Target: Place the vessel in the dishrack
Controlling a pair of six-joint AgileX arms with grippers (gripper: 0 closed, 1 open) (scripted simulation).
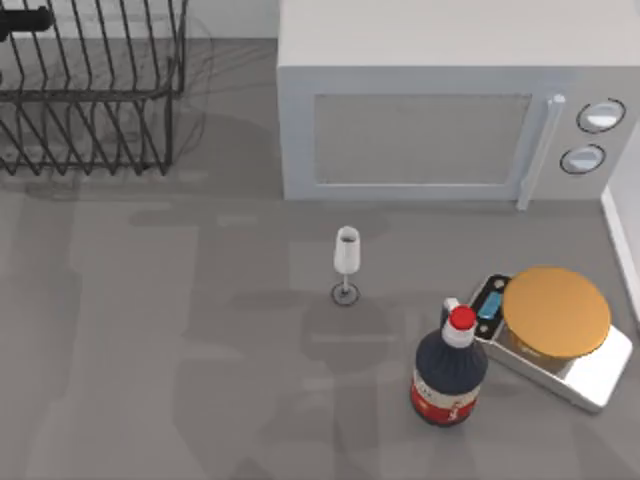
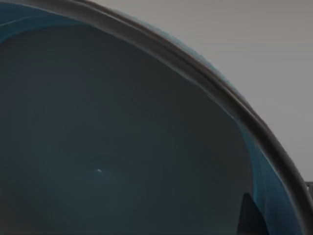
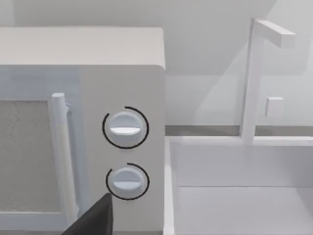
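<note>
Bowl held close under my left wrist camera, near the rack but not yet seen set in it.

In my left wrist view the vessel (image 2: 122, 147) takes up nearly everything, its blue inside and dark rim right against the lens; I judge my left arm carries it, though I cannot tell how the fingers stand. The dishrack (image 1: 90, 90) sits at the tabletop's far left corner, with a dark piece of arm at its far left edge. My right arm is parked facing the microwave (image 3: 98, 137) dials and the sink (image 3: 234, 186); finger state unclear. Left to do: lower the bowl between the rods and release.
</note>
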